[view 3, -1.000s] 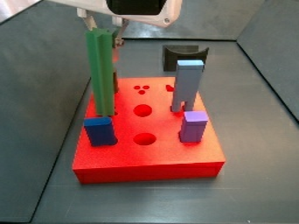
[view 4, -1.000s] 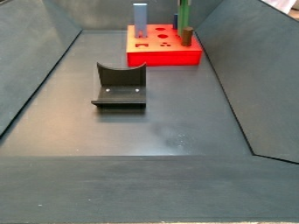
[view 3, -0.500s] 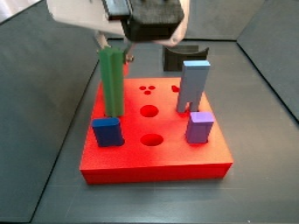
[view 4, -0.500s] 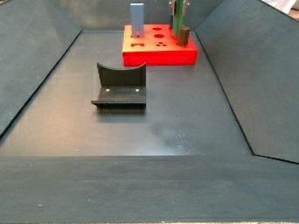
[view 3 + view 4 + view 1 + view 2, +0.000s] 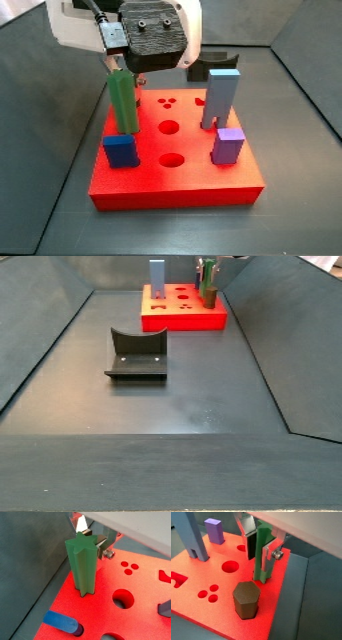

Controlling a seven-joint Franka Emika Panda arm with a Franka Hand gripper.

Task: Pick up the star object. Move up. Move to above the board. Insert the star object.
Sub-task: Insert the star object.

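The star object [image 5: 83,567] is a tall green ridged rod standing upright at the left edge of the red board [image 5: 143,587], its foot in a star-shaped hole. My gripper [image 5: 92,539] is shut on its upper end, one silver finger on each side. In a wrist view the fingers [image 5: 271,557] clamp the star object [image 5: 262,542] over the board [image 5: 198,577]. In a side view the top of the star object [image 5: 122,105] shows below the gripper, above the board [image 5: 174,185]. The far side view shows the star object [image 5: 209,284] on the board [image 5: 187,322].
On the board stand a grey-blue block [image 5: 219,95], a purple peg [image 5: 226,145], a short blue peg [image 5: 120,150] just in front of the rod, and a dark hexagonal peg [image 5: 246,599]. The fixture [image 5: 136,353] stands on the grey floor. Sloping walls enclose the floor.
My gripper has come down with the green rod, and less of the rod now shows above the board.
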